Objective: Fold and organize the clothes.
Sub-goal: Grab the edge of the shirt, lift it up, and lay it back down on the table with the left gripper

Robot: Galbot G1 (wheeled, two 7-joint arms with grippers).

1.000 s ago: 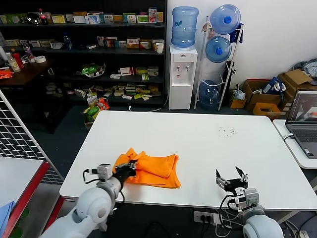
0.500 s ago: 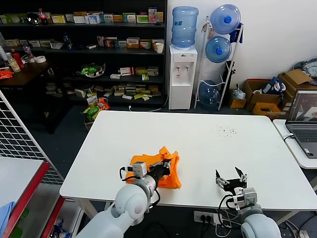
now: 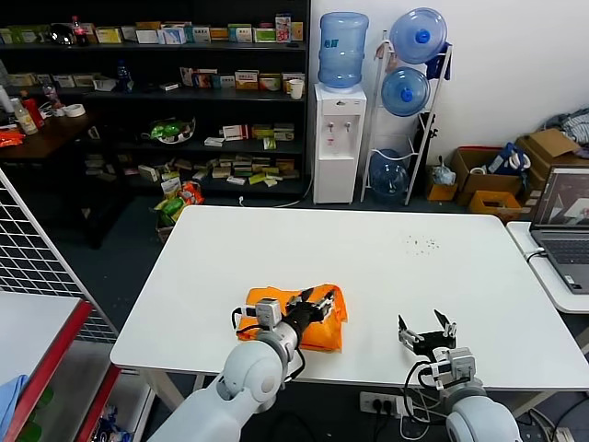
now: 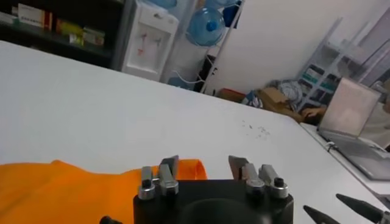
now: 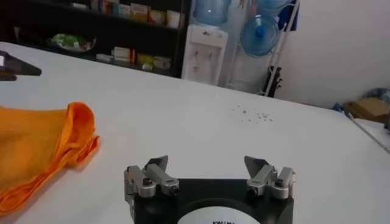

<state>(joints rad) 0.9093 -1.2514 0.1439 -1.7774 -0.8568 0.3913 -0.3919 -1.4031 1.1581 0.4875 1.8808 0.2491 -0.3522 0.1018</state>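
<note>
Since the earlier pictures the left arm has swept across the near side of the white table point(image 3: 386, 276), carrying one side of the orange T-shirt point(image 3: 324, 327) over itself, so the shirt now lies as a smaller, thicker bundle near the front edge of the table, left of centre. Its left gripper point(image 3: 317, 302) hovers over the bundle's top edge, and the left wrist view shows its fingers point(image 4: 166, 172) parted with nothing between them, the orange cloth lying just below and free of them. At the front right of the table, well apart from the shirt, the right gripper point(image 3: 426, 330) waits with its jaws spread wide and empty. Judging by its drooping, rounded folds, the shirt is light, soft and limp: it will sag and slide rather than hold a crease, and a layer can slip off when pulled. A sensible place to take hold would be the doubled edge or a corner of the bundle, pinching all layers together, so that the fold carries over whole and does not open
</note>
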